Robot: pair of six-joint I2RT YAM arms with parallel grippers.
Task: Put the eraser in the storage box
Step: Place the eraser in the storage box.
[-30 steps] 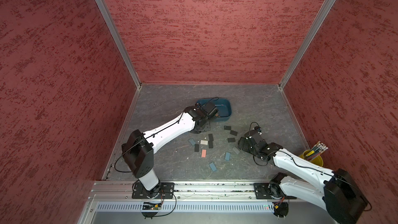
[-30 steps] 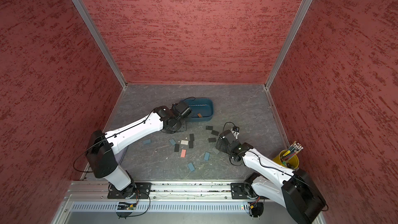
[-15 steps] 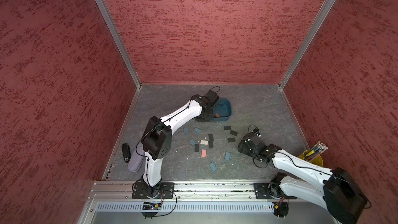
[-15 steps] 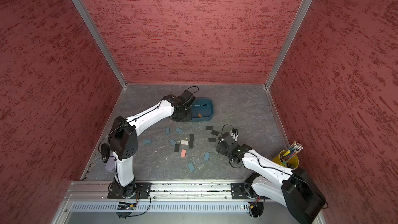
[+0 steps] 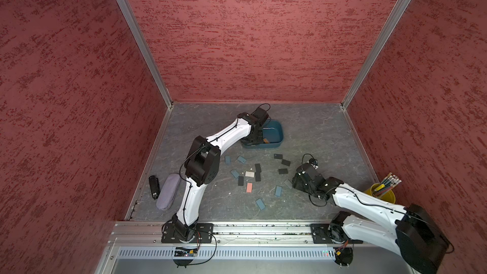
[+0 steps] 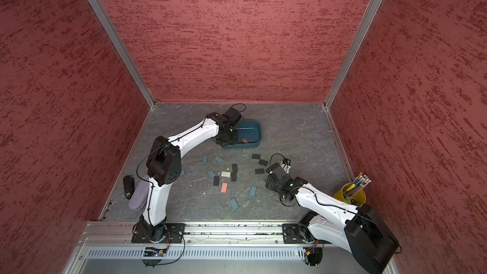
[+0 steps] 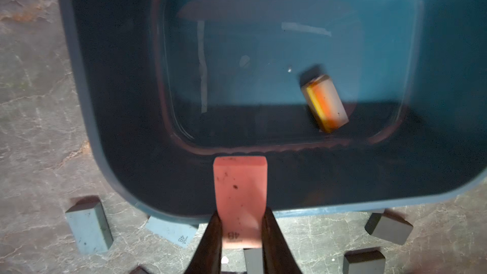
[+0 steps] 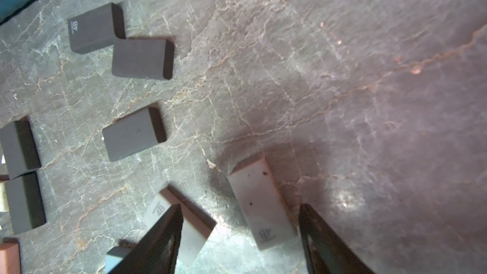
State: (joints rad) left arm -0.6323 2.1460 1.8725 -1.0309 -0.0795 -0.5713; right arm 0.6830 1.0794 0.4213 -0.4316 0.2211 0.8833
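The dark teal storage box [image 5: 275,127] [image 6: 253,129] lies at the back of the table. My left gripper [image 5: 257,140] [image 6: 228,140] hangs over its near left corner, shut on a pink eraser [image 7: 240,193] that sticks out over the box's wall [image 7: 105,117]. An orange and yellow eraser [image 7: 325,102] lies inside the box. My right gripper [image 5: 296,181] [image 8: 241,206] is low over the table and open. Its jaws stand on either side of a pale grey eraser [image 8: 259,204], without touching it. A second pale eraser [image 8: 158,210] lies partly under one finger.
Several blue, black, pink and white erasers [image 5: 249,173] lie scattered mid-table, dark ones [image 8: 142,57] close to my right gripper. A yellow pencil cup [image 5: 382,195] stands at the right edge. A grey pouch [image 5: 168,191] and a black stapler-like item [image 5: 154,187] lie at the left.
My left arm's elbow has lifted and swung inward while its gripper stays at the box with the pink eraser. My right gripper's jaws have narrowed around the pale eraser.
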